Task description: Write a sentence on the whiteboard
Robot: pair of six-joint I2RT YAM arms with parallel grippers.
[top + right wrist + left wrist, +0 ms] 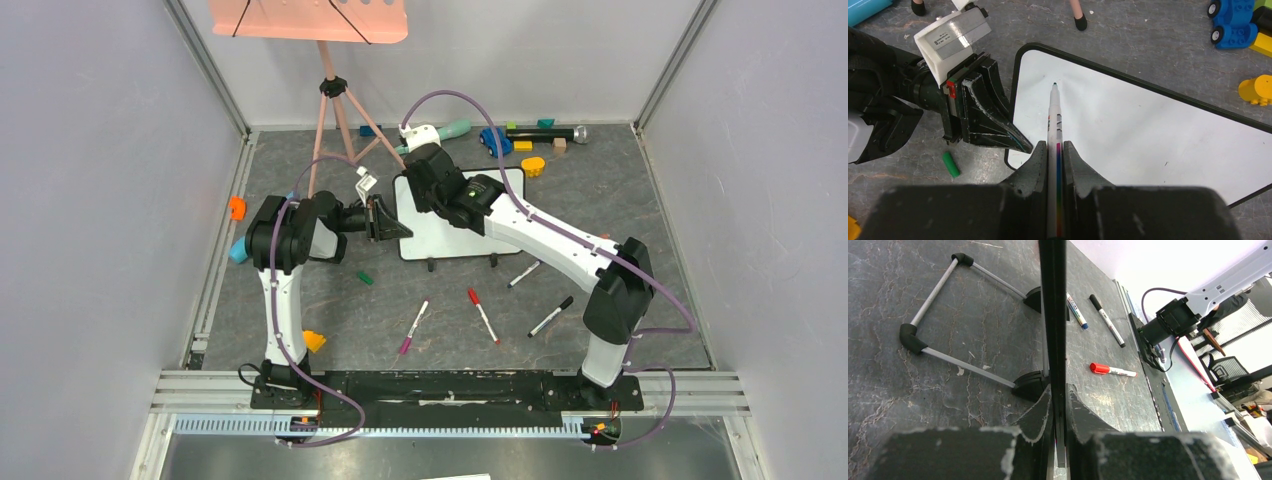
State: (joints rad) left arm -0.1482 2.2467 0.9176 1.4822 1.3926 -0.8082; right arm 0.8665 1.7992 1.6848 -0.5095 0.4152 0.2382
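1. The whiteboard (pixel 455 235) sits mid-table beyond the loose pens nearest you, among them a red-capped pen (pixel 483 315). Its long axis runs left to right in the top view. Its two little black feet are on the near edge.
2. Your left gripper (pixel 1058 390) is pinching the board's thin dark rim at the left edge, with one finger on each face.
3. Your right gripper (pixel 1054 146) is pressed together on a marker (pixel 1055 115). The marker has a slim white barrel with a rainbow stripe and a teal tip.
4. The glossy writing face lies ahead of and below that gripper. The marker tip points at the far-left corner, and I cannot tell whether it touches.
5. The face is smooth, white and blank, with rounded corners. No letter of the sentence shows yet, so the first stroke likely starts here and runs rightward along the long axis.
6. A green cap (pixel 951 164) lies on the rough grey mat just left of the board.
7. Farther off you have hard plastic toys, including a blue wheeled toy (pixel 1230 25).
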